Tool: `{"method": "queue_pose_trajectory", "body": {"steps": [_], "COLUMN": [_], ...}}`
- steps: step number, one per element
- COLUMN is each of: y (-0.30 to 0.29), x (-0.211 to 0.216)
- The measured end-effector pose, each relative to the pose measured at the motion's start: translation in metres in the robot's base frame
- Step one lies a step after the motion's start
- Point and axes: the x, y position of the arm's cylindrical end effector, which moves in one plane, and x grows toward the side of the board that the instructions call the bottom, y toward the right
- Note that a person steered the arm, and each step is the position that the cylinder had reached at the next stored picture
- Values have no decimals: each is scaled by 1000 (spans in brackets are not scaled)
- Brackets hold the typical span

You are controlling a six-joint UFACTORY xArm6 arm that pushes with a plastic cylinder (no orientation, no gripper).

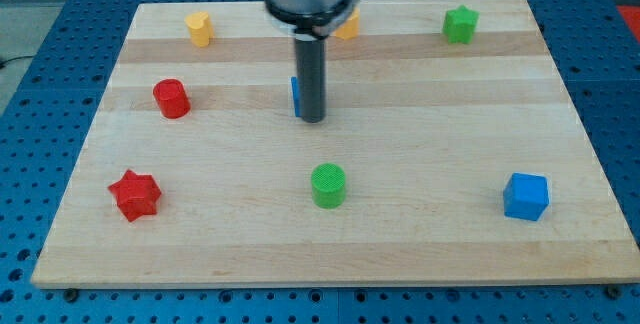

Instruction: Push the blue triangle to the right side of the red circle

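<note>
The blue triangle (296,95) is mostly hidden behind my rod near the board's middle top; only a thin blue sliver shows on the rod's left. My tip (312,119) touches the board right beside it, on its right and slightly below. The red circle (171,98) stands at the view's left, well to the left of the blue triangle and my tip, at about the same height.
The wooden board (420,144) carries a yellow block (200,28) at top left, an orange block (349,26) partly behind the arm, a green star (460,24) at top right, a red star (135,195) at bottom left, a green circle (328,185) and a blue cube (526,196).
</note>
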Motion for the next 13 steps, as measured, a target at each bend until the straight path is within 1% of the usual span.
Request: {"method": "queue_pose_trajectory", "body": {"steps": [1,2,3,5,7,8,10,11,12,13], "y": [-25,22,56,61,-1,-4,-79,-91,-83,-79], "x": [-6,-8,-9,-35,-35,-42,-39,-39,-14,38]}}
